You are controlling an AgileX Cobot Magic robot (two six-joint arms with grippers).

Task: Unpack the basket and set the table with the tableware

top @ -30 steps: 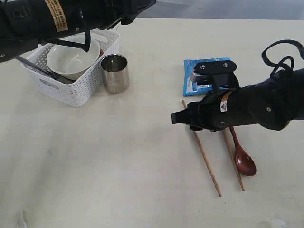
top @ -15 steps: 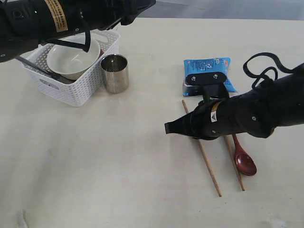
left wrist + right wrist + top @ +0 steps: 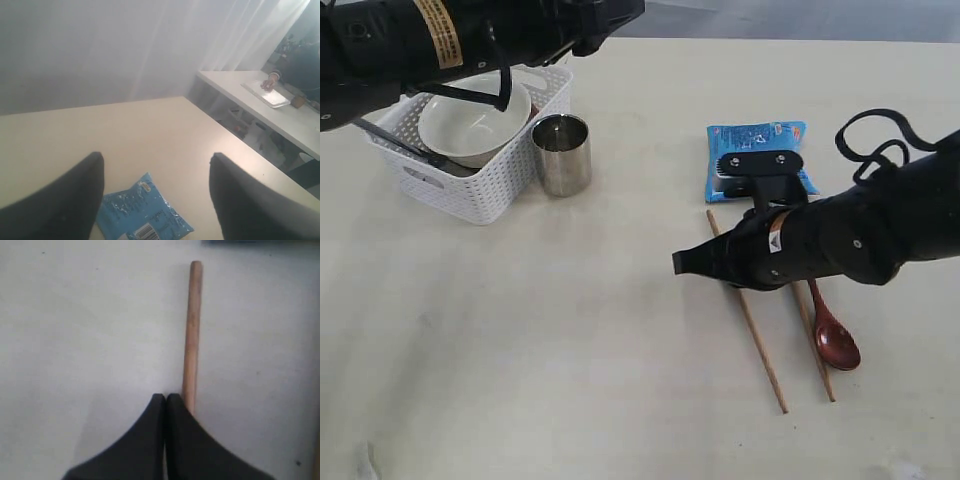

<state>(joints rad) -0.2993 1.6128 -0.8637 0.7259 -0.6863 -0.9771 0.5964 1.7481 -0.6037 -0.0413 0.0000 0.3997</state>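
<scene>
The white basket (image 3: 492, 190) stands at the far left of the table (image 3: 570, 350) and holds the cream bowl (image 3: 470, 125) and a dark utensil handle (image 3: 395, 140). The steel cup (image 3: 562, 153) stands just outside it. Two wooden chopsticks (image 3: 750, 320) and the reddish-brown spoon (image 3: 835, 345) lie at the right. My right gripper (image 3: 680, 264) (image 3: 165, 396) is shut on nothing, low over the table, with the left chopstick (image 3: 192, 330) beside its fingertips. My left gripper (image 3: 155, 160) is open and empty, held high on the arm above the basket.
A blue snack packet (image 3: 755, 150) (image 3: 140, 212) lies beyond the chopsticks' far ends. The right arm's body (image 3: 850, 240) and its black cable loop (image 3: 875, 135) hang over the chopsticks and spoon. Another table (image 3: 265, 100) shows beyond this table's edge.
The right gripper's jaws have closed, and the arm has dropped over the left chopstick. The left arm, basket, cup and tableware have stayed put.
</scene>
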